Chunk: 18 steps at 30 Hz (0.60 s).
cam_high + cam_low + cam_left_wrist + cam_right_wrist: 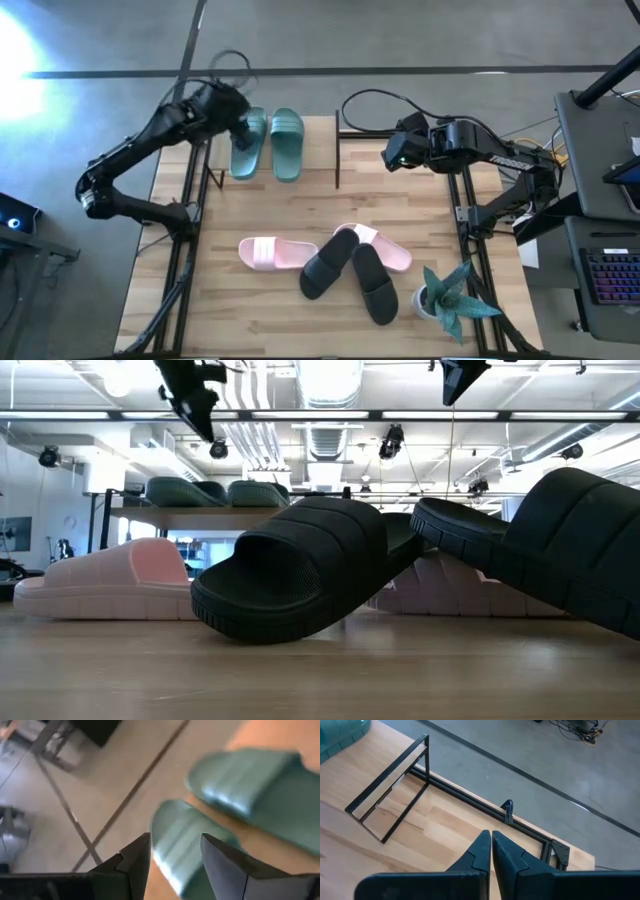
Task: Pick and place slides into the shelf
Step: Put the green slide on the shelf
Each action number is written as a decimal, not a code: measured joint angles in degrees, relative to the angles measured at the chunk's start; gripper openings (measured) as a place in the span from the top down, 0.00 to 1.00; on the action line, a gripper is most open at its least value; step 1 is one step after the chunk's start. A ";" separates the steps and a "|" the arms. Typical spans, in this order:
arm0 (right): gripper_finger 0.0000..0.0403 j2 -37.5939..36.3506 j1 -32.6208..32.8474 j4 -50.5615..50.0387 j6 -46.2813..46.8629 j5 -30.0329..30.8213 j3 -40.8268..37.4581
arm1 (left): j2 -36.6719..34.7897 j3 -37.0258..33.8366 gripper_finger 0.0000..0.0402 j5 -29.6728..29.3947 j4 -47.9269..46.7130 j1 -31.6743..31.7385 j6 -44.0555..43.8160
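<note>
From above, the two green rubber slide sandals [268, 144] lie side by side on the low wooden shelf [318, 150] at the far left of the wooden counter [300, 205]. The left gripper [240, 128] hangs over the leftmost one; the right gripper [393, 154] waits beyond the shelf's right end. Pale pink slides [275, 253] and black slides [350, 272] lie nearer.

Left wrist view: the jaws stand apart, holding nothing, that green sandal's end [175, 840] showing between them.

Right wrist view: the jaws are pressed together, empty, above bare counter.
</note>
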 joint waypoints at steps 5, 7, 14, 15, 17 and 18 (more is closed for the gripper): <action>0.98 0.00 0.00 0.01 0.00 -1.62 0.00 | -0.22 1.09 0.60 1.96 -5.28 3.60 -3.75; 0.98 0.00 0.00 0.01 0.04 -3.38 -0.01 | 0.05 0.57 0.60 5.10 -8.75 4.62 -4.14; 0.98 0.17 0.09 0.12 1.08 -4.29 -0.07 | 0.79 -5.05 0.60 4.49 -4.39 6.60 -3.64; 0.98 0.17 0.09 0.20 1.08 -4.28 -0.07 | 1.20 -5.75 0.60 4.22 -3.82 7.22 -3.64; 0.98 0.17 0.09 0.31 1.08 -4.28 -0.07 | 2.36 -7.33 0.60 1.79 -3.35 8.70 -3.64; 0.98 0.17 0.09 0.36 1.08 -4.28 -0.07 | 2.95 -7.89 0.60 0.23 -3.09 9.38 -3.64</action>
